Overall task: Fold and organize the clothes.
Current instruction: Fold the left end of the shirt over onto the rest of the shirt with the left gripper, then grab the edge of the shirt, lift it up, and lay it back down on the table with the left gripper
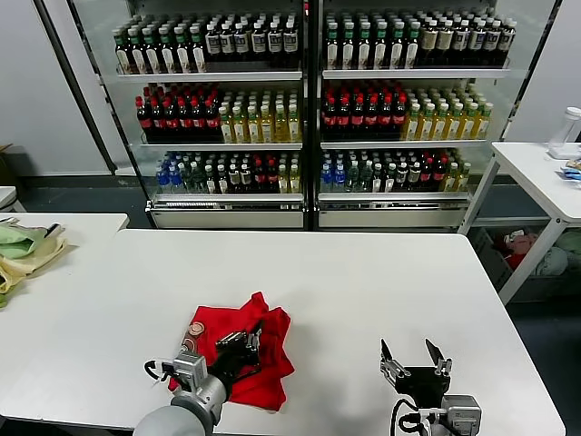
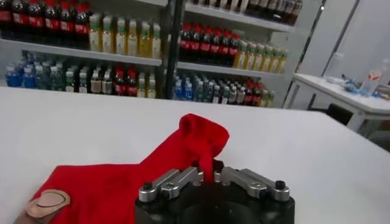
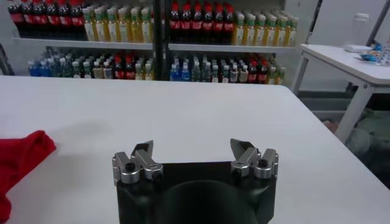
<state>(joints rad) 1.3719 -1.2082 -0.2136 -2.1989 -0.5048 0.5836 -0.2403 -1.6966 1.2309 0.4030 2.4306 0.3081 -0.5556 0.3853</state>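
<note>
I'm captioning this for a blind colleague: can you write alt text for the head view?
A crumpled red shirt lies near the front edge of a white table, with the left end effector on it. The right end effector hovers open over bare table, and shelves of bottled drinks stand behind.

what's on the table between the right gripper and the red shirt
Nothing: the head view shows only bare white table between the right gripper and the red shirt.
</note>
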